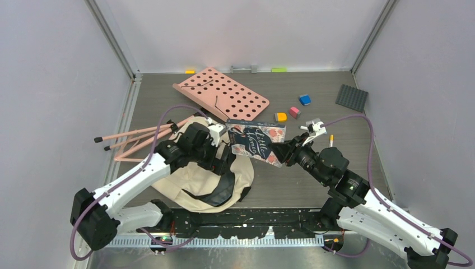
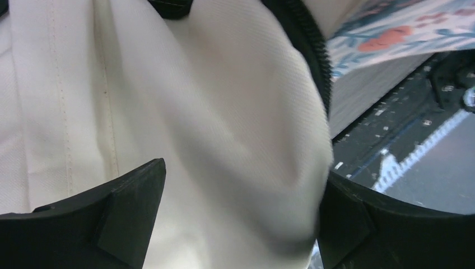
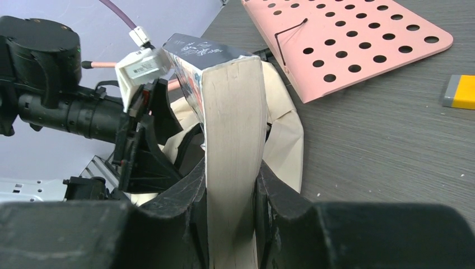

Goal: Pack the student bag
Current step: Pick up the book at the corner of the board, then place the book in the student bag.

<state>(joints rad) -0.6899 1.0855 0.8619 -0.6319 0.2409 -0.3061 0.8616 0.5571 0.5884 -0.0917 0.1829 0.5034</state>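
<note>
The student bag (image 1: 193, 182), cream with black straps, lies at the near left of the table. My left gripper (image 1: 223, 157) is at its upper edge. In the left wrist view its jaws stand wide apart (image 2: 243, 224), and cream bag fabric (image 2: 213, 129) with a black zipper edge fills the gap. My right gripper (image 1: 278, 152) is shut on a thick floral-covered book (image 1: 255, 140) and holds it above the bag's right edge. In the right wrist view the gripper (image 3: 231, 207) clamps the book's page block (image 3: 232, 123). The book's cover also shows in the left wrist view (image 2: 392, 39).
A pink perforated board (image 1: 221, 95) lies behind the bag, its pink legs (image 1: 140, 137) stretching left. Orange (image 1: 280, 117), pink (image 1: 294, 111) and blue (image 1: 304, 100) blocks lie right of it. A dark grey studded plate (image 1: 352, 97) is at the back right.
</note>
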